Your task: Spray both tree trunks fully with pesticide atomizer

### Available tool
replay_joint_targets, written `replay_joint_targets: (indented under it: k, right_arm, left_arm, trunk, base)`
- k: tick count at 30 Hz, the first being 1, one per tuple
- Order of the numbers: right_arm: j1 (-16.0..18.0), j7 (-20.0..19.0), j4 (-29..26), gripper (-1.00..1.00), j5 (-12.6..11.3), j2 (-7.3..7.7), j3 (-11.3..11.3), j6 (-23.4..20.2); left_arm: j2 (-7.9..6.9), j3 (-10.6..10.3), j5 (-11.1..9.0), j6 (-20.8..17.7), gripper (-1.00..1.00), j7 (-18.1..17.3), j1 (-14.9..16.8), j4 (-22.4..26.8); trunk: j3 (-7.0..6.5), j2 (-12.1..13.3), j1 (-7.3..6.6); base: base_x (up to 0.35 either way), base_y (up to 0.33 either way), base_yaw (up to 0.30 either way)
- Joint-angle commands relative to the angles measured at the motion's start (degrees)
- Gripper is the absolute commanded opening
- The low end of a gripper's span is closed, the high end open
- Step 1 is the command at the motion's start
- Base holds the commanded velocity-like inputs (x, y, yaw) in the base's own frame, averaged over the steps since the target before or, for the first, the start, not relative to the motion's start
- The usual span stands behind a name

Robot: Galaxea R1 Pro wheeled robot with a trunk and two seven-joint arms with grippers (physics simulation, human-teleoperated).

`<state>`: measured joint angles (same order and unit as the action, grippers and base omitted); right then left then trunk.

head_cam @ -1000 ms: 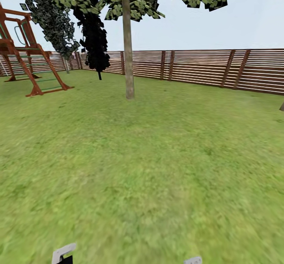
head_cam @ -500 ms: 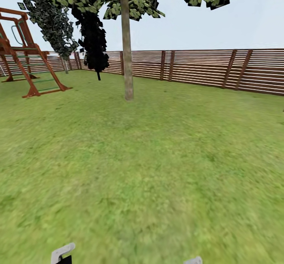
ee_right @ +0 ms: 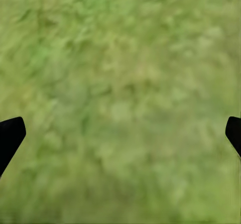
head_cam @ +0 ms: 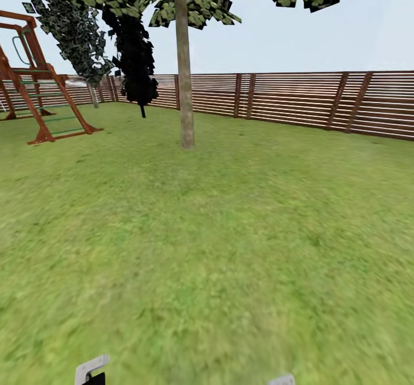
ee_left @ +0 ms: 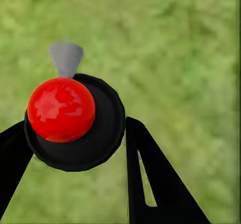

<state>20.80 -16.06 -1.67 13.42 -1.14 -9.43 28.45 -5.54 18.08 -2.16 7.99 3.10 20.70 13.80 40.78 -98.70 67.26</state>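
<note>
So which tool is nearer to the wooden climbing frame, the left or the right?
Left, slightly. The climbing frame stands far ahead at the lawn's left; the left tool is on that side, the right tool further right. Both are far away.

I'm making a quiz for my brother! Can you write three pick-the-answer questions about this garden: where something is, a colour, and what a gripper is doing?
1. Where is the climbing frame?
A) left of the nearest tree trunk
B) right of it
C) outside the garden
2. What colour is the ball on the atomizer?
A) blue
B) red
C) yellow
3. The right gripper is:
A) open
B) holding a branch
C) holding a ball

Answers: 1 A, it stands at the head view's left. 2 B, the left wrist view shows it red. 3 A, its fingertips sit far apart over grass.
</note>
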Motion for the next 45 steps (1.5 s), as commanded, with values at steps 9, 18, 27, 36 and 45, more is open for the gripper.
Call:
replay_joint_targets:
  k: [9, 18, 27, 36, 45]
  right_arm:
    - [-1.1, -0.3, -0.6, 1.0, 0.3, -0.21, -0.5, 0.4]
    - [-1.1, -0.3, -0.6, 1.0, 1.5, 0.69, -0.6, 0.5]
    - [-1.1, -0.2, -0.7, 1.0, 1.4, 0.9, -0.7, 0.5]
    - [-1.1, -0.3, -0.7, 1.0, 1.5, 0.96, -0.5, 0.4]
    - [-1.1, -0.4, -0.6, 1.0, 1.5, 2.36, -0.4, 0.5]
  left_arm:
    - [0.01, -0.2, -0.1, 0.2, -1.0, 0.2, 0.0, -0.1]
    - [0.01, -0.1, 0.1, 0.2, -1.0, 0.2, 0.0, -0.2]
    - [0.01, -0.1, 0.0, 0.2, -1.0, 0.2, 0.0, -0.2]
    - [0.01, -0.2, 0.0, 0.2, -1.0, 0.2, 0.0, -0.2]
    - [0.01, -0.2, 0.0, 0.2, -1.0, 0.2, 0.0, -0.1]
  trunk:
    - [0.05, 0.0, 0.03]
    - [0.28, 0.0, 0.03]
    - [0.76, 0.0, 0.03]
    - [0.78, 0.0, 0.03]
    - [0.78, 0.0, 0.03]
  base:
    - [0.34, 0.0, 0.0]
    - [0.34, 0.0, 0.07]
    - [0.34, 0.0, 0.152]
    - [0.34, 0.0, 0.005]
    - [0.34, 0.0, 0.0]
